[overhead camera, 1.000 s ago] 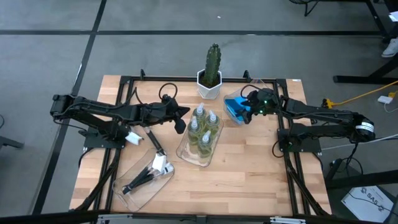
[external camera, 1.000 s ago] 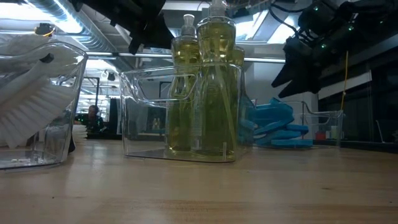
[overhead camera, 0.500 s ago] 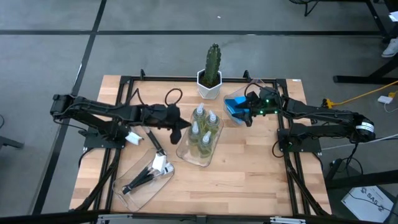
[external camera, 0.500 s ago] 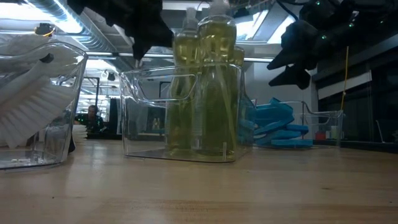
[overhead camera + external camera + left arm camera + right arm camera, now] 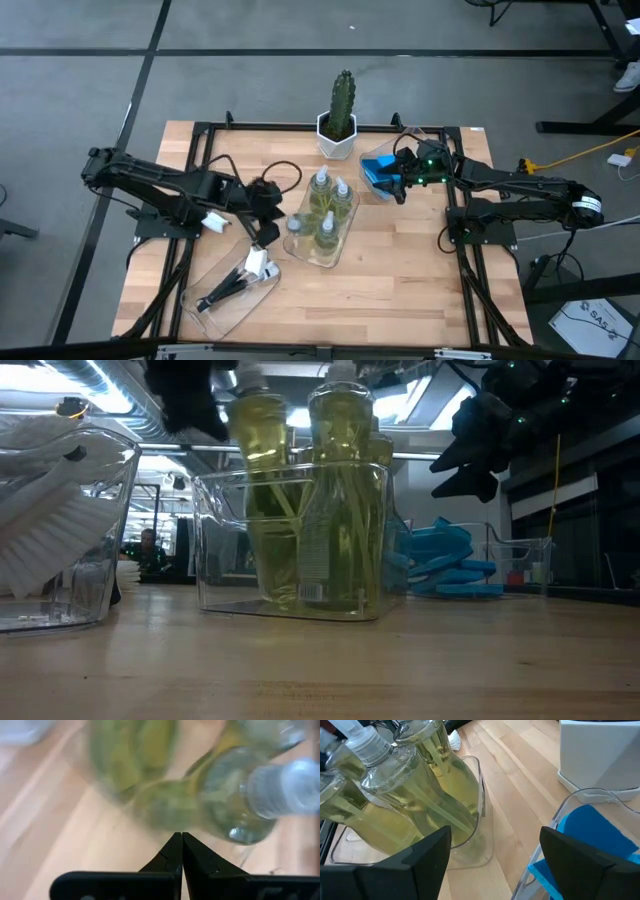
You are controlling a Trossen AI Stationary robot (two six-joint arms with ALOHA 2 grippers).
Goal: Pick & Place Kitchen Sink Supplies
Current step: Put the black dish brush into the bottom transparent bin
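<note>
Four bottles [image 5: 342, 190] in one tray [image 5: 305, 250]; left fingers [image 5: 172, 855] together, right fingers [image 5: 420, 855] wide apart, both empty.

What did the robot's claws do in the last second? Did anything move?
The left claw pulled back from the bottles toward its own side, shut and holding nothing. One bottle now leans over in its tray. The right claw barely moved over the blue sponges; the cactus stayed.

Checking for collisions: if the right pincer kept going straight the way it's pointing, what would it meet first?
Probably the clear tray holding the bottles. The open right pincer hovers over the blue sponges, aimed that way; depth is unclear.
</note>
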